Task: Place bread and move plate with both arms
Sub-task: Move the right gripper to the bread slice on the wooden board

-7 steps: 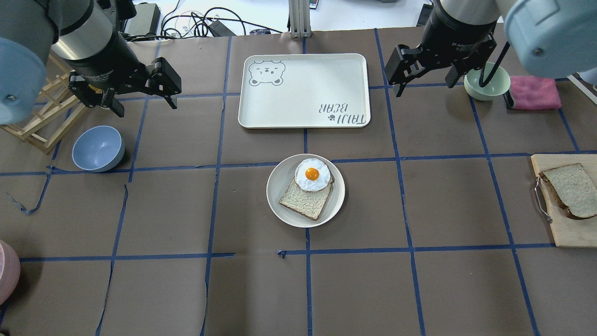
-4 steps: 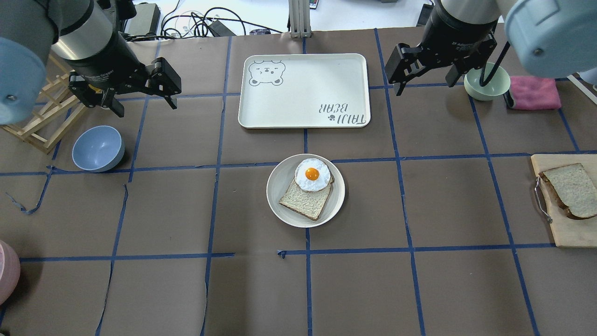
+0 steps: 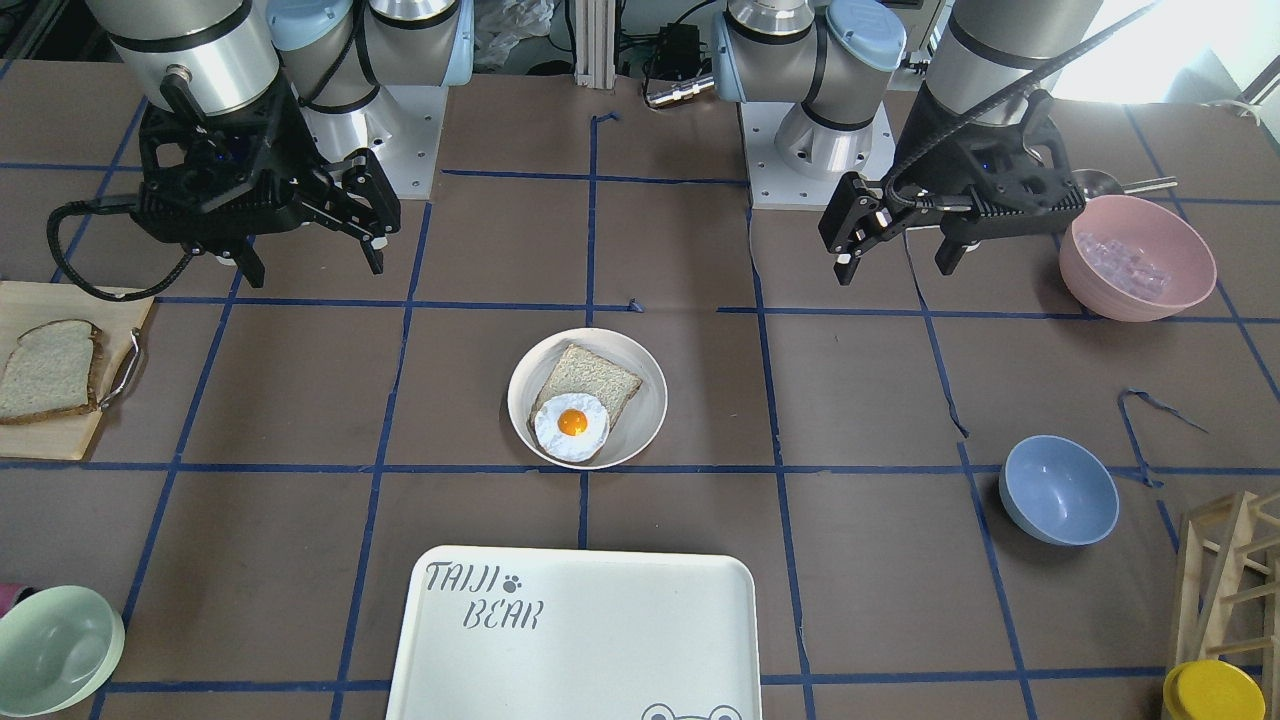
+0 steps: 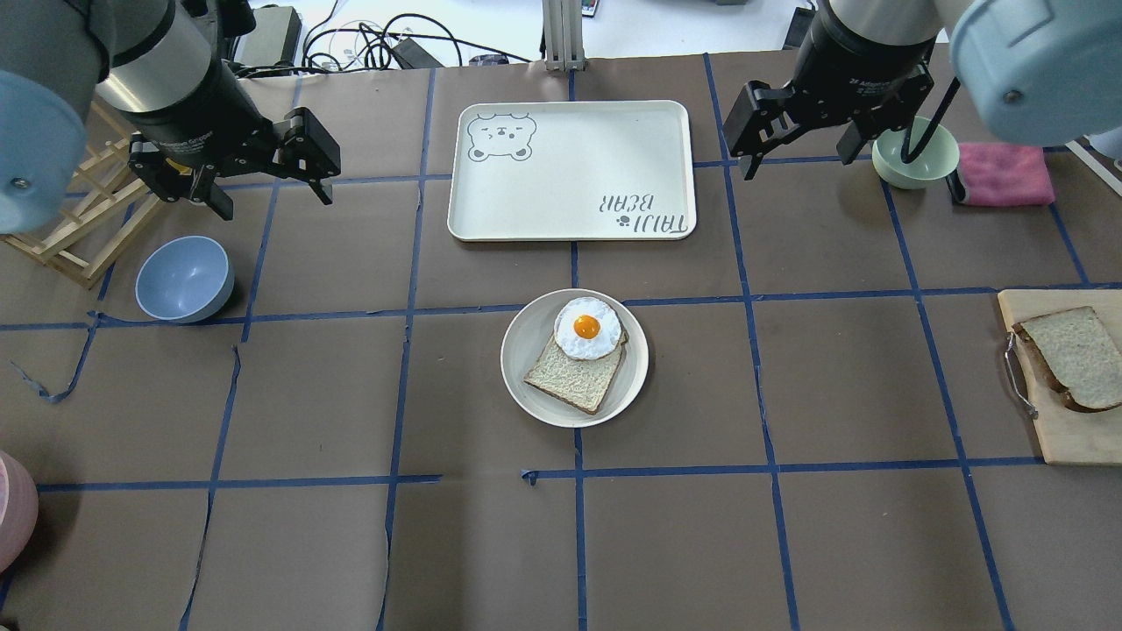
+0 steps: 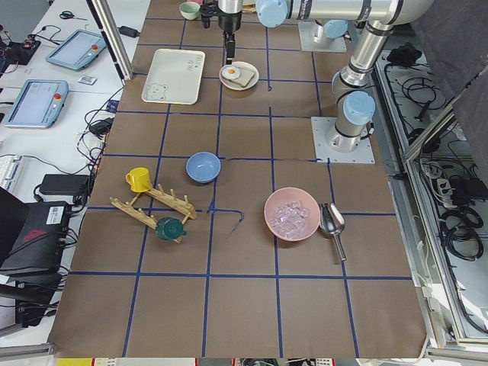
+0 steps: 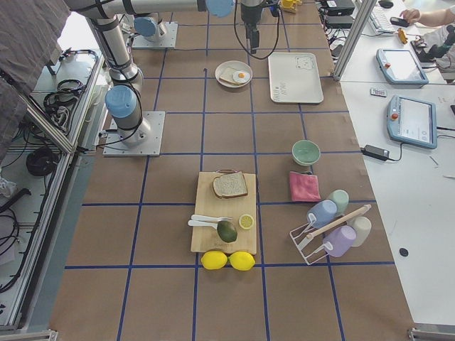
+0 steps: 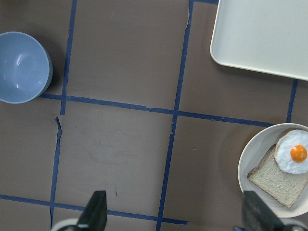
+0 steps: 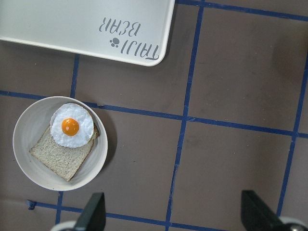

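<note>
The bread (image 4: pixel 1074 355), dark-crusted, lies on a wooden cutting board at the table's right edge; it also shows in the front view (image 3: pixel 45 370). The plate (image 4: pixel 526 350) sits mid-table and holds a lighter slice topped with a fried egg (image 4: pixel 586 328); the plate also shows in the front view (image 3: pixel 640 420). My left gripper (image 4: pixel 273 197) hangs open and empty above the far left, well away from the plate. My right gripper (image 4: pixel 798 164) hangs open and empty above the far right, beside the tray. The plate shows in both wrist views (image 7: pixel 255 153) (image 8: pixel 29 132).
The white "TAIJI BEAR" tray (image 4: pixel 570 171) lies beyond the plate. A blue bowl (image 4: pixel 184 279) and a wooden rack (image 4: pixel 74 228) are at the left. A green bowl (image 4: pixel 914 158) and a pink cloth (image 4: pixel 1004 173) are at the far right. A pink bowl (image 3: pixel 1135 258) stands near the left arm.
My right gripper has not moved. The left arm, the bread and the plate have not moved.
</note>
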